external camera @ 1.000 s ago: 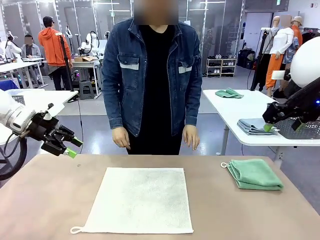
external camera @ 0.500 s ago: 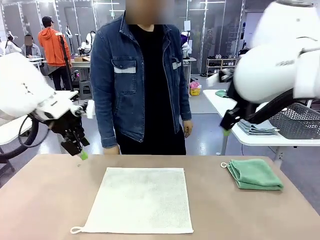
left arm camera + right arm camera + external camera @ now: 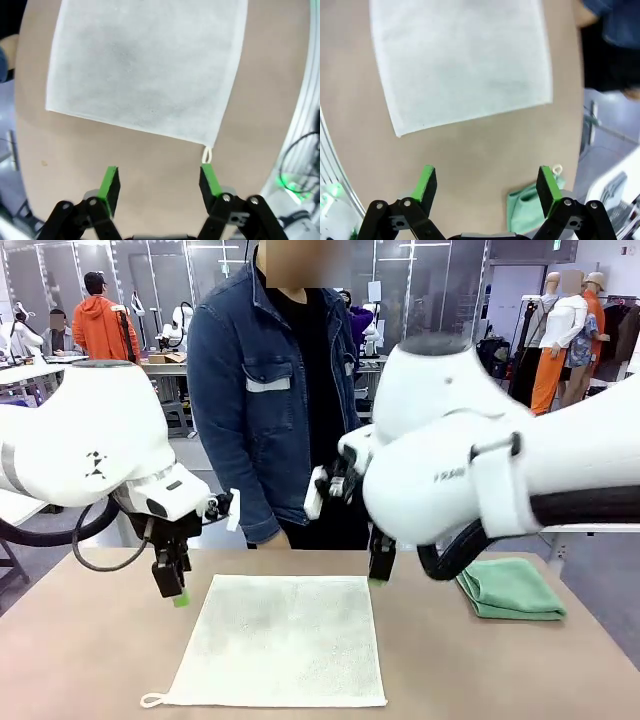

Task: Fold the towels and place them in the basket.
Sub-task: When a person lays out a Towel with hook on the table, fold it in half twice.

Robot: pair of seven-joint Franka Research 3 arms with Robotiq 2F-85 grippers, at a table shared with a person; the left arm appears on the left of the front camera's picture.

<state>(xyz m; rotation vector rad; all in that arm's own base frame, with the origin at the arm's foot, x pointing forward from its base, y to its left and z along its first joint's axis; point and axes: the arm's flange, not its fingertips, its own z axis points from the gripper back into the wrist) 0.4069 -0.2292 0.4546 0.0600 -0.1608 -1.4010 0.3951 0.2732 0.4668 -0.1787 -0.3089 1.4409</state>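
Note:
An off-white towel (image 3: 280,640) lies flat and unfolded in the middle of the table, its white loop (image 3: 152,700) at the near left corner. A mint green towel (image 3: 510,588) lies folded at the right, its loop partly behind my right arm. My left gripper (image 3: 175,592) points down just left of the off-white towel's far left corner. In the left wrist view it (image 3: 160,182) is open, over bare table beside the towel (image 3: 145,70). My right gripper (image 3: 379,575) hangs at the far right corner, open (image 3: 486,184), between the off-white towel (image 3: 460,60) and the green towel (image 3: 527,212). The basket is partly in view at the lower right edge of the right wrist view.
A person in a denim jacket (image 3: 270,390) stands at the far edge, one hand (image 3: 272,538) near the table. The brown table (image 3: 90,650) has bare room left of the towel and between the two towels. My bulky right arm (image 3: 470,460) blocks the far right.
Both arms have swung in from the sides and come down over the table, the left to the off-white towel's far left corner, the right to its far right corner. The person has shifted left.

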